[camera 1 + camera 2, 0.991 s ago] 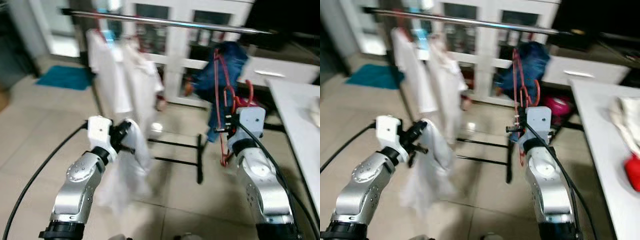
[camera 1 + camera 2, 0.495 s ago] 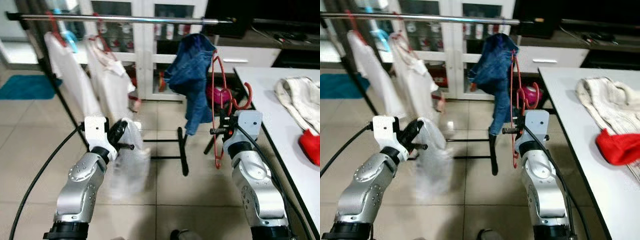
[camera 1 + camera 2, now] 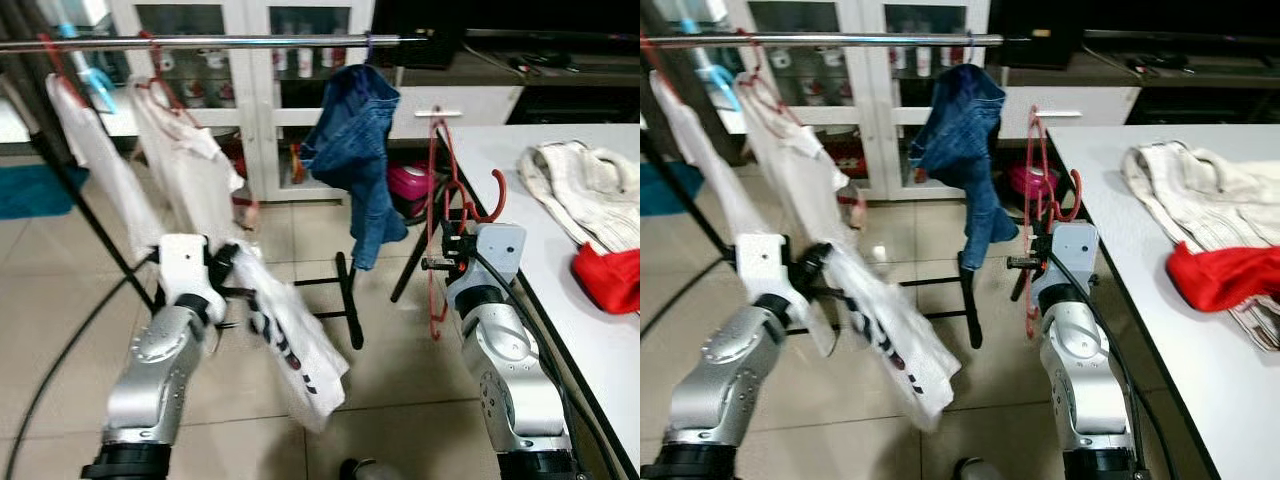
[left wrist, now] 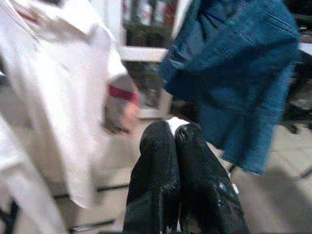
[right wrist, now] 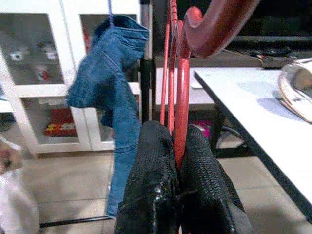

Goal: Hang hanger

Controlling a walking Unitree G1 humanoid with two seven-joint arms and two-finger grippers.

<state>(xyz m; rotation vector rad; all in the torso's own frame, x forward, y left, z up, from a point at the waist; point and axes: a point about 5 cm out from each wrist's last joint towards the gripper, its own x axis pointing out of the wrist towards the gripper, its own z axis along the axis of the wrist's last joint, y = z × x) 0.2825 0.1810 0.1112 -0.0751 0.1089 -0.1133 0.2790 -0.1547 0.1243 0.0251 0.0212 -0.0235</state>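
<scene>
A red hanger (image 3: 437, 215) stands upright in my right gripper (image 3: 444, 263), which is shut on it near the hook, about mid-height; its hook (image 5: 214, 24) curls above the fingers. My left gripper (image 3: 231, 277) is shut on a white printed garment (image 3: 292, 342) that hangs down and to the right of it; a bit of white cloth (image 4: 173, 123) shows between the fingertips. Ahead runs a metal clothes rail (image 3: 220, 42). Two white shirts (image 3: 185, 165) hang on red hangers at its left, and blue jeans (image 3: 355, 145) hang near its right end, just left of my hanger.
A white table (image 3: 560, 290) stands on the right with a cream cloth (image 3: 580, 190) and a red cloth (image 3: 612, 275) on it. The rack's black feet (image 3: 345, 300) rest on the tiled floor. White glass-door cabinets (image 3: 250, 90) stand behind the rail.
The camera has swung, bringing the rail's right end and the table further into view. The white garment has swung out to the right below my left gripper. Both grippers keep their hold.
</scene>
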